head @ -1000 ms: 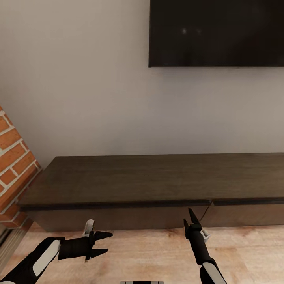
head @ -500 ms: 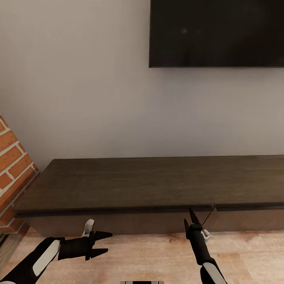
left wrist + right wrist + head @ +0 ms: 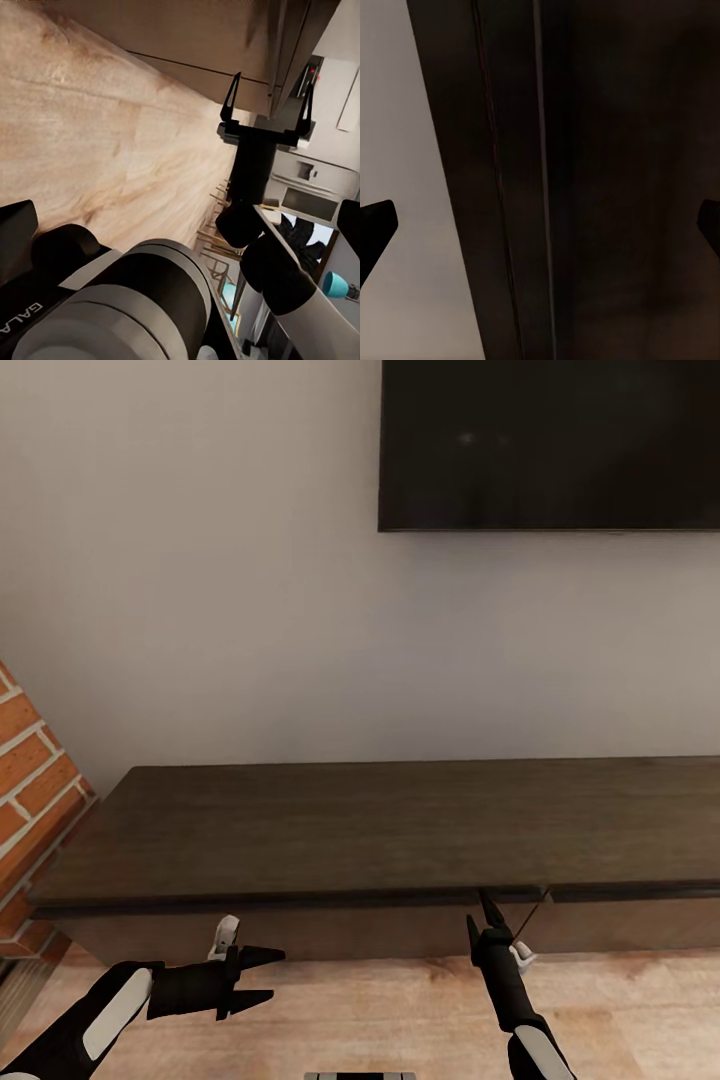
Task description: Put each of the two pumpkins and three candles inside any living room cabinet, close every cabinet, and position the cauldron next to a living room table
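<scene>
The cabinet [image 3: 360, 820] is a long low dark-brown unit against the white wall, with all its fronts shut. My right gripper [image 3: 477, 908] is open, and its tips reach the cabinet's front edge just left of the seam between two fronts. The left wrist view shows that right gripper [image 3: 272, 82] with its fingers spread against the dark front. In the right wrist view the cabinet [image 3: 607, 180] front edge is very close. My left gripper [image 3: 277, 974] hangs open and empty over the floor, short of the cabinet. Pumpkins, candles and cauldron are out of view.
A black screen [image 3: 550, 445] hangs on the wall above the cabinet. A red brick wall [image 3: 35, 790] juts in at the left, next to the cabinet's end. Light wood floor [image 3: 380, 1010] lies between me and the cabinet.
The whole view has shifted as the robot drew closer to the cabinet. The right gripper's tips now overlap the cabinet's front edge. Both arms hold the same pose.
</scene>
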Available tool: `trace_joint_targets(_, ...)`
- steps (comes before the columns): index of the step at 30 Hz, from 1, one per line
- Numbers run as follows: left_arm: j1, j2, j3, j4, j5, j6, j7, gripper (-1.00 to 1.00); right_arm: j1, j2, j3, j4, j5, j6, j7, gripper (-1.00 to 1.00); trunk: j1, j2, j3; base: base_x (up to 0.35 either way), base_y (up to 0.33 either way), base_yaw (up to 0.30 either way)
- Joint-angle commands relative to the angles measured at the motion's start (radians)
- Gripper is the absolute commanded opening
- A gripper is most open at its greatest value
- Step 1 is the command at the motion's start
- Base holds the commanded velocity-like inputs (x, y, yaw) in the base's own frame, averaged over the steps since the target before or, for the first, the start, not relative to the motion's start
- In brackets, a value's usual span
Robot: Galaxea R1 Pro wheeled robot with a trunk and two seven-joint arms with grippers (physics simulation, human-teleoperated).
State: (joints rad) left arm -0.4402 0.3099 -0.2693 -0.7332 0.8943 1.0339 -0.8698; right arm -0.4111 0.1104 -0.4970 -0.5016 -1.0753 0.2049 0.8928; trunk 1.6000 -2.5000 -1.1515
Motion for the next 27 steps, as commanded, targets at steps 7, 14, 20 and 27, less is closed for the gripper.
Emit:
trace_joint_targets(7,0.000,0.000,-0.001,0.000,0.000,-0.001,0.000,1.00,0.000,0.001,0.000,0.000,0.000,0.000,0.000,1.00,0.000,0.000,0.000,0.071,0.000,0.000)
trace_joint_targets(14,0.000,0.000,-0.001,0.000,0.000,0.000,0.000,1.00,0.000,0.001,0.000,0.001,0.000,0.001,-0.001,-1.00,0.000,0.000,0.000,0.006,0.000,0.000)
trace_joint_targets(20,0.000,0.000,-0.001,0.000,0.000,0.000,0.000,1.00,0.000,-0.001,0.000,0.003,0.000,0.002,-0.002,-1.00,0.000,0.000,0.000,0.000,0.000,0.000)
trace_joint_targets(27,0.000,0.000,-0.001,0.000,0.000,0.000,0.001,1.00,0.000,-0.002,0.000,0.003,0.000,0.002,-0.002,-1.00,0.000,0.000,0.000,-0.055,0.000,0.000)
